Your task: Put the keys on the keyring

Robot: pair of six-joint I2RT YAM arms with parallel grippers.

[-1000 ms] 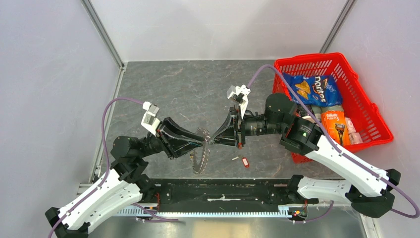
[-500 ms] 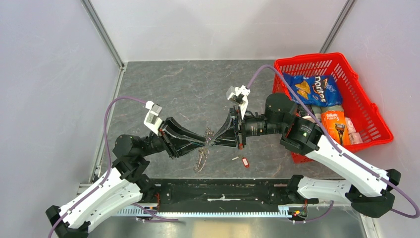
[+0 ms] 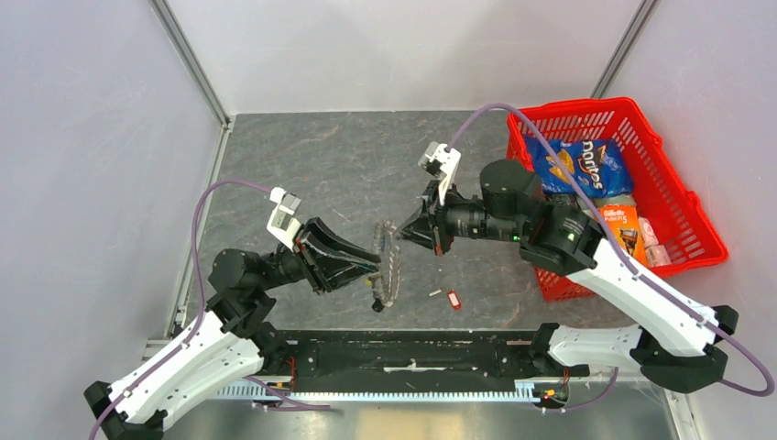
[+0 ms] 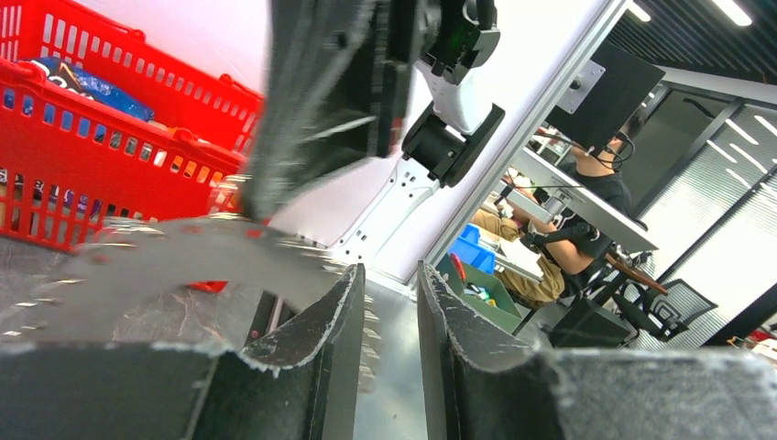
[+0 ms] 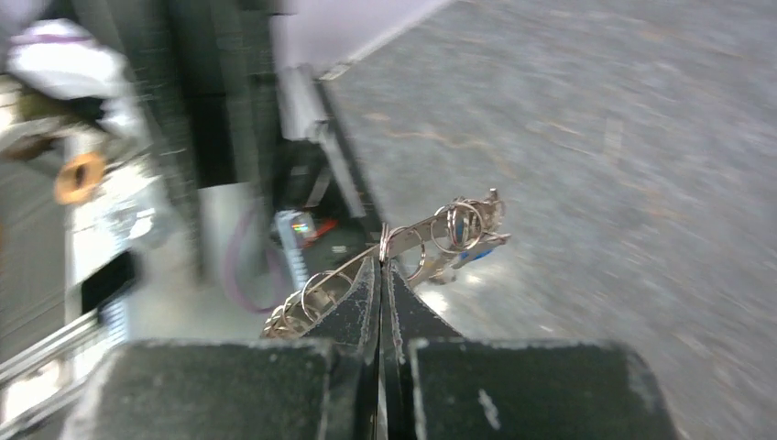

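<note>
We grip the keyring [image 3: 393, 273] upright in our right tool, over the counter [image 3: 321, 174]. Our right tool [image 5: 380, 266], pinched shut on the keyring [image 5: 451, 229], should move it slowly.

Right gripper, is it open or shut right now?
Shut. In the right wrist view the right gripper has its fingers pressed together with no gap, pinching the keyring by its small wire rings.

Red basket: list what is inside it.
Inside the red basket lie a blue Doritos bag, an orange Gillette razor pack and a small pink-white packet. The right arm covers the basket's near left corner, so anything there is hidden.
</note>
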